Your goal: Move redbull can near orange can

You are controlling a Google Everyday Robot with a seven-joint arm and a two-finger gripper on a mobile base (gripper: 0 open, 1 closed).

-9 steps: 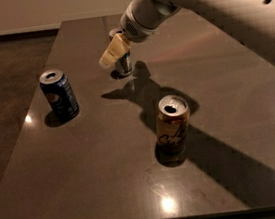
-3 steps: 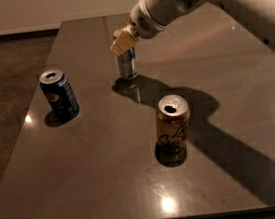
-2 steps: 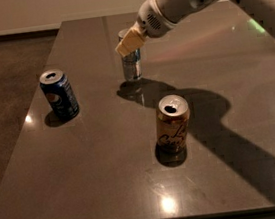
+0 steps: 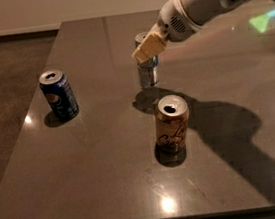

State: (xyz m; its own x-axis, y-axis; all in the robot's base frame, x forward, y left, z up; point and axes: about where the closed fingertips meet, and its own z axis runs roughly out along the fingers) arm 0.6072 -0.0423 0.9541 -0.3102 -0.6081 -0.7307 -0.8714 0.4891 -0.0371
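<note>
Bare indoor room: dark polished table [image 4: 111, 180], brown carpet [image 4: 1, 74], pincer [image 4: 146, 50] over it.

The claw [image 4: 146, 50] covers the top of the redbull can [image 4: 148, 76].

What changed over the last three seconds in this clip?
The hand, closed on the top of the redbull can, has moved it rightward in view and toward the camera, closer to the orange can. The orange can, the blue Pepsi can and the table stayed as they were.

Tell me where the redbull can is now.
In the camera view the redbull can is central, behind the orange can, its top in the gripper.
</note>
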